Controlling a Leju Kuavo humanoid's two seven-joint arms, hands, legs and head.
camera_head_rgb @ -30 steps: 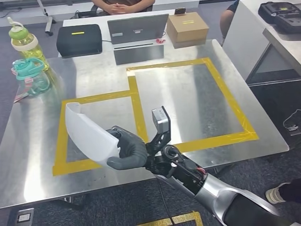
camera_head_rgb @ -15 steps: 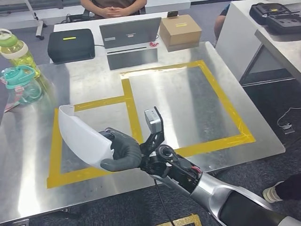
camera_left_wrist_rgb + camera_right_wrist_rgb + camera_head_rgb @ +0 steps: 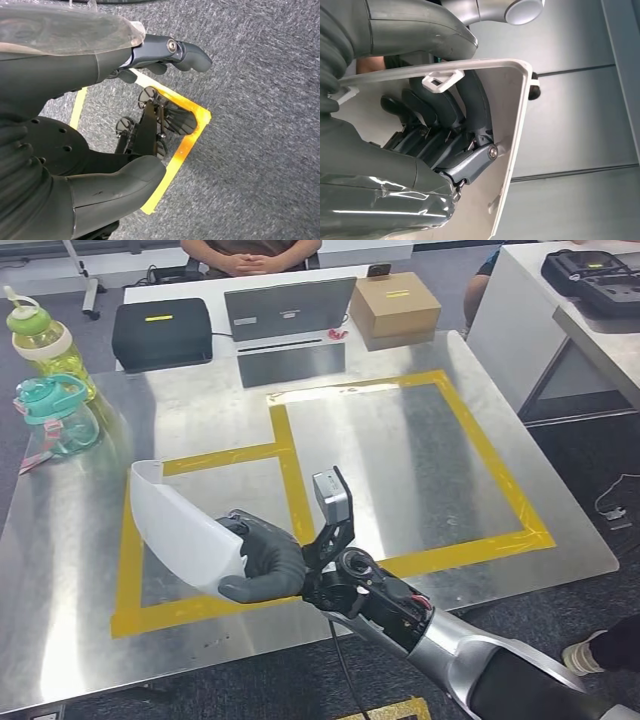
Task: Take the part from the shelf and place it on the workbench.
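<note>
- Grey carpet floor (image 3: 573, 600) surrounds a metal workbench (image 3: 377, 455) whose shiny top carries yellow tape (image 3: 483, 455) laid out as two adjoining rectangles, a larger one toward the right edge and a smaller one toward the left edge
- Behind the workbench's far edge stands a white desk (image 3: 226, 290) with a black case (image 3: 161, 332), a grey laptop (image 3: 290, 308) and a cardboard box (image 3: 395, 306); a person (image 3: 249, 254) sits behind it with clasped hands
- Robot's right arm (image 3: 423, 630) reaches in over the near edge of the workbench, ending in the right hand (image 3: 260, 560), which grasps the white part (image 3: 181, 530)
- White part, a curved shell, is held above the smaller taped rectangle near the front left corner area of the workbench; whether it touches the surface cannot be told
- Right wrist view shows the dark fingers (image 3: 444, 107) curled inside the shell's hollow, against its inner wall
- Two bottles stand at the far left corner of the workbench: a teal bottle (image 3: 56, 412) and, just beyond it, a green-yellow bottle (image 3: 44, 340)
- Left hand (image 3: 113, 115) hangs over the carpet with fingers apart and nothing in its grasp, above a corner of yellow floor tape (image 3: 188, 140)
</note>
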